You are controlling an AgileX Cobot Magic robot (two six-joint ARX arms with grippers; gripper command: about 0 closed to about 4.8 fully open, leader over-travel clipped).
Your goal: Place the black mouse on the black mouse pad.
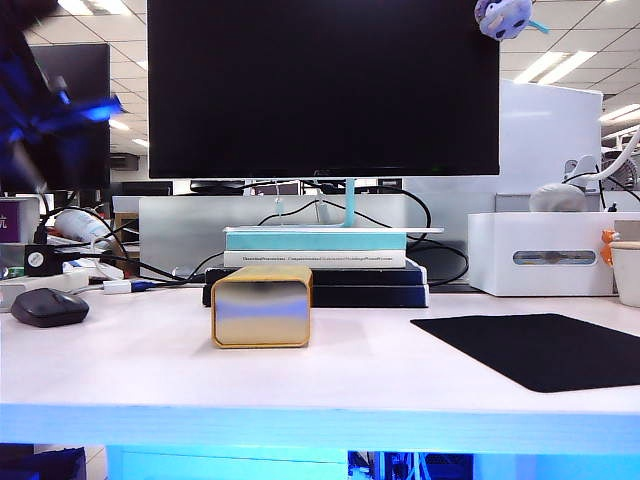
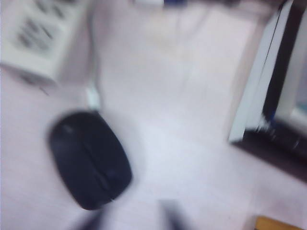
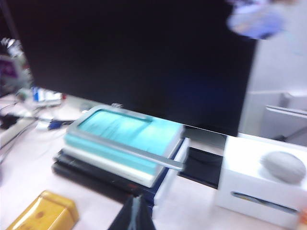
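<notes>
Book spine (image 1: 315, 259) under monitor (image 1: 322, 88): line of dark print, too small to read. Purple box at far left: a white Chinese character. No other text, label, brand or number legible anywhere.

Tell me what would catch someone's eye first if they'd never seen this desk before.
The big black monitor fills the middle of the exterior view, standing on a stack of books, with a shiny gold box on the white table in front. The black mouse sits far left, the black mouse pad far right. The left gripper is a blur above the mouse; the right gripper shows in its wrist view, fingertips together.
</notes>
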